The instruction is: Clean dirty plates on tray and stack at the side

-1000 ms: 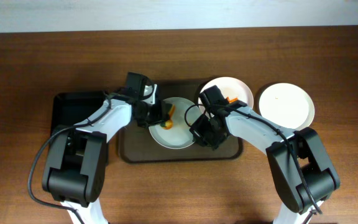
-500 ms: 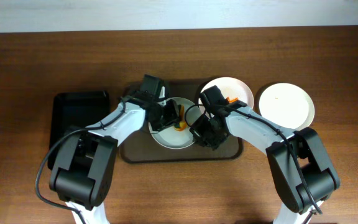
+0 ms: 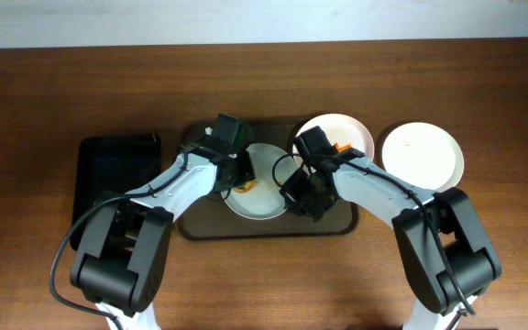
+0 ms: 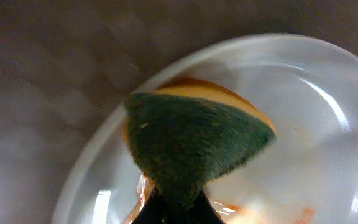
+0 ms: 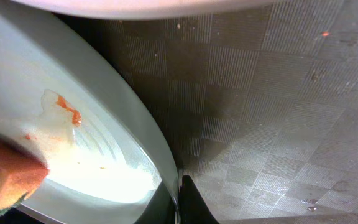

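A white plate (image 3: 259,194) smeared with orange sauce lies on the dark brown tray (image 3: 200,225). My right gripper (image 3: 302,197) is shut on its right rim (image 5: 157,149). My left gripper (image 3: 238,174) is shut on a green and yellow sponge (image 4: 194,140) and presses it on the plate's left part (image 4: 316,106). The sponge also shows in the right wrist view (image 5: 11,177). A second sauce-streaked plate (image 3: 345,135) sits at the tray's back right corner. A plain white plate (image 3: 422,156) lies on the table right of the tray.
A smaller black tray (image 3: 108,163) lies on the wooden table (image 3: 53,92) left of the brown tray. The two arms meet over the brown tray's middle.
My left gripper has moved with the sponge from the plate's back left over its middle and back to its left part. The right gripper and the plates have stayed put.
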Controlling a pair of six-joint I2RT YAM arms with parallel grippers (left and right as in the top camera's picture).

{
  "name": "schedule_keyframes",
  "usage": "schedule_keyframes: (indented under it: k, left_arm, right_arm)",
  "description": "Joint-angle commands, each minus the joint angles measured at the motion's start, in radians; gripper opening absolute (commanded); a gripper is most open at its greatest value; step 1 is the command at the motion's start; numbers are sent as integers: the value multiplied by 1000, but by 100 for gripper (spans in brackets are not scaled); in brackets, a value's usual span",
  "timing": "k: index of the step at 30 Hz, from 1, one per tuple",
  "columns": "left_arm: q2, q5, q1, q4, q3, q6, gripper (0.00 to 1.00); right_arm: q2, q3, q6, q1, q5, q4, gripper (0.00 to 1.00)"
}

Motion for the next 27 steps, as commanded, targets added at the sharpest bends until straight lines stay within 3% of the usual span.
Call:
schedule_keyframes:
  k: [1,4,12,20,27]
  left_arm:
    - [-39,-297,4,-41,2,114,0]
    - [-82,-306,3,-56,24,182,0]
    - [-235,-249,8,-114,32,181,0]
    - [-240,-182,89,-174,30,180,0]
    - [-240,-173,134,-175,30,182,0]
  right_arm:
    - [14,-26,2,-6,55,-16,4]
    - [14,-26,-3,-7,55,-16,4]
    - [14,-26,-70,-6,55,-17,4]
    - [14,-23,-329,-7,87,-34,5]
    - [14,10,-640,-6,179,-81,11]
